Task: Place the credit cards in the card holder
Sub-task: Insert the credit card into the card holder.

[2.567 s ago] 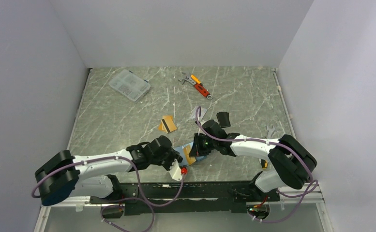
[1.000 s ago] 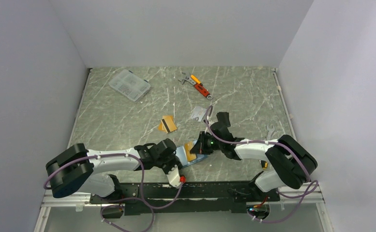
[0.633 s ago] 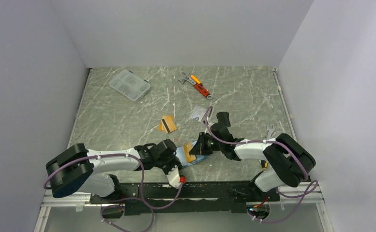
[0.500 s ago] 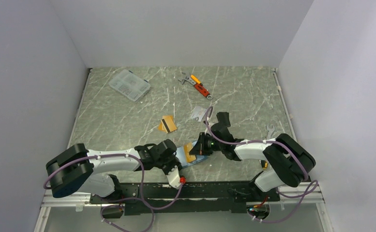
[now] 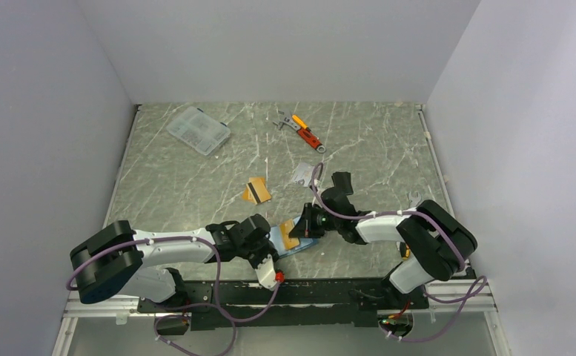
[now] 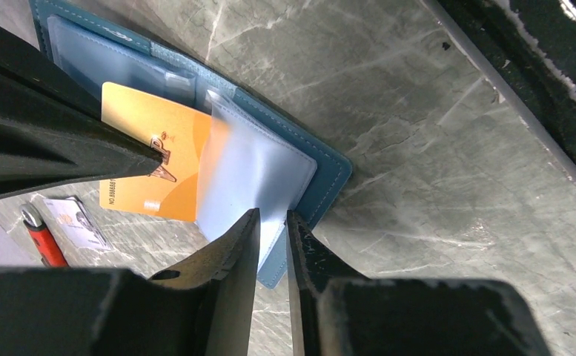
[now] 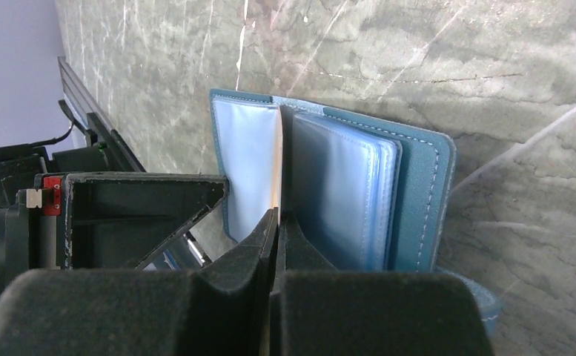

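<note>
The teal card holder [image 5: 293, 245] lies open near the table's front edge, and its clear light-blue pockets [image 6: 251, 167] show. My left gripper [image 6: 271, 222] is part open around a pocket leaf and the cover edge at the holder's near corner. My right gripper [image 7: 278, 219] is shut on an orange-gold card [image 6: 151, 156]. It holds the card edge-on [image 7: 278, 167] between the pocket leaves, partly under a clear leaf. A second orange-gold card [image 5: 256, 190] with a dark stripe lies on the table behind. The silver-grey card [image 5: 303, 174] lies farther back.
A clear plastic parts box [image 5: 199, 130] sits at the back left. An orange-handled wrench [image 5: 307, 133] lies at the back centre. A small spanner [image 5: 412, 200] lies at the right. The table's front rail [image 6: 537, 81] runs close beside the holder.
Since 2.6 s ago my left arm has shifted and its gripper has settled on the holder's near corner. My right gripper has brought the card slightly further into the holder. Little has moved in the last second.
</note>
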